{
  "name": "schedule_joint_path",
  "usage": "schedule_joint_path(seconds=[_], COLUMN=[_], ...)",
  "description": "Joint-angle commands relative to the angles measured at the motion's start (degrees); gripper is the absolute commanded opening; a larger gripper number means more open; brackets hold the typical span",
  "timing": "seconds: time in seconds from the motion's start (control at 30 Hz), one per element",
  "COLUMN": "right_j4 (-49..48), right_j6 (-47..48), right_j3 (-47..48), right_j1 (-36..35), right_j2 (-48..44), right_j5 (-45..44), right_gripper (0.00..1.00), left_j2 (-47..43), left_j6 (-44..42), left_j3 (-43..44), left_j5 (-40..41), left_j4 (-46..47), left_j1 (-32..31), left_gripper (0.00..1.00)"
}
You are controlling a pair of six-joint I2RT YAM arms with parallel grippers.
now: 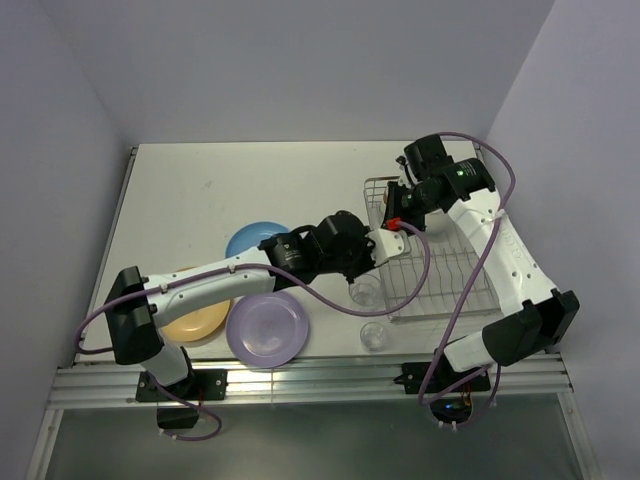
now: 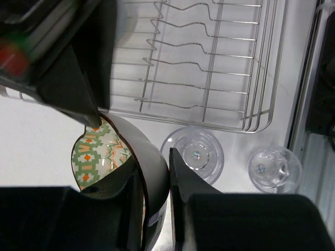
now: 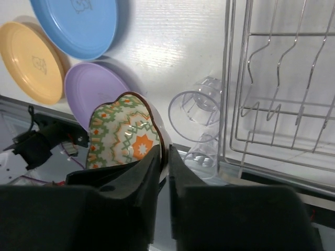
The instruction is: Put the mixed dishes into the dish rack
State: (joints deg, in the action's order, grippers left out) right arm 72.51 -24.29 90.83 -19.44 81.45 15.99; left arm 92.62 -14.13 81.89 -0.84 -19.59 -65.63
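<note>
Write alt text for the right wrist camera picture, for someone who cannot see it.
The right gripper pinches the rim of a floral bowl over a white table. Beneath lie a blue plate, yellow plate and purple plate at left, two clear glasses centre, a wire dish rack at right.

Silver wire dish rack (image 1: 450, 255) sits at the right. One clear glass (image 1: 366, 291) stands just beside its left side, another glass (image 1: 375, 336) nearer. Blue plate (image 1: 250, 240), orange-yellow plate (image 1: 195, 322) and purple plate (image 1: 267, 328) lie flat leftward. Floral bowl (image 3: 125, 136) is held tilted by its rim.
</note>
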Motion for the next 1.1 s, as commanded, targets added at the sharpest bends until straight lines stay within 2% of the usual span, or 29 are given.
schedule_joint_path(seconds=[0.0,0.03,0.1,0.13,0.27,0.37,0.4,0.47,0.5,0.57,0.6,0.63,0.67,0.7,0.73,0.83,0.9,1.07], right_j4=[1.23,1.49,2.11,2.11,-0.7,-5.26,-7.97,-10.8,-13.16,-16.07,-16.78,-17.22,-17.75,-18.19,-18.63,-20.3,-20.48,-21.88], right_j6=[0.3,0.04,-0.23,-0.49,-0.84,-2.59,-4.43,-6.63,-8.91,-10.76,-12.08,-12.44,-12.88,-13.58,-13.93,-14.9,-14.56,-14.11], right_j3=[4.52,5.14,6.64,6.99,5.42,-0.8,-2.13,-4.25,-5.56,-6.18,-6.36,-6.36,-6.54,-6.71,-7.15,-8.73,-9.35,-12.68], right_j1=[0.46,0.98,2.03,2.82,6.16,6.78,6.96,7.05,7.14,7.22,7.57,7.75,7.93,8.28,8.8,9.68,9.86,10.04], right_j2=[-2.96,-2.96,-3.23,-3.75,-6.3,-8.76,-9.9,-10.78,-11.39,-12.63,-13.5,-14.03,-14.47,-15.52,-16.23,-18.6,-19.92,-23.08], right_j5=[3.7,3.0,3.08,3.08,7.03,12.3,15.18,17.31,18.19,18.38,18.03,17.42,16.71,16.01,15.22,13.82,12.84,10.56], right_gripper=[0.3,0.49,0.59,0.69,0.8,0.81,0.81,0.81,0.81,0.81,0.81,0.81,0.81,0.81,0.81,0.8,0.8,0.79], left_j2=[-3.23,-4.71,-6.56,-8.58,-11.06,-10.36,-9.66,-8.69,-8.25,-6.49,-5.01,-4.21,-3.24,-1.15,-0.17,3.79,6.42,11.26], left_j6=[6.73,10.66,14.73,19.79,30.19,41.08,47.73,54.87,58.22,68.76,76.63,80.54,84.75,92.45,95.83,107.01,113.58,126.87], left_j3=[1.0,0.12,-1.55,-3.73,-6.48,-6.56,-6.56,-6.91,-7.09,-7.62,-8.84,-9.46,-10.25,-11.65,-12.53,-14.73,-15.96,-18.34], left_j5=[0.59,-4.12,-9.33,-13.27,-23.03,-31.46,-33.5,-37.46,-40.35,-42.74,-43.19,-43.54,-43.54,-43.02,-42.49,-40.21,-38.72,-28.53], left_j4=[0.87,2.96,6.04,8.15,16.59,23.79,28.77,35.47,42.81,49.88,58.62,63.32,67.8,72.28,80.51,92.23,95.87,110.25], left_j1=[3.48,5.75,8.31,10.58,15.69,19.46,20.27,22.03,22.29,22.91,23.43,23.7,23.96,24.23,24.58,24.84,24.84,24.76], left_gripper=[0.0,0.0,0.0,0.0,0.0,0.0,0.0,0.0,0.0,0.0,0.0,0.0,0.0,0.0,0.0,0.0,0.0,0.0])
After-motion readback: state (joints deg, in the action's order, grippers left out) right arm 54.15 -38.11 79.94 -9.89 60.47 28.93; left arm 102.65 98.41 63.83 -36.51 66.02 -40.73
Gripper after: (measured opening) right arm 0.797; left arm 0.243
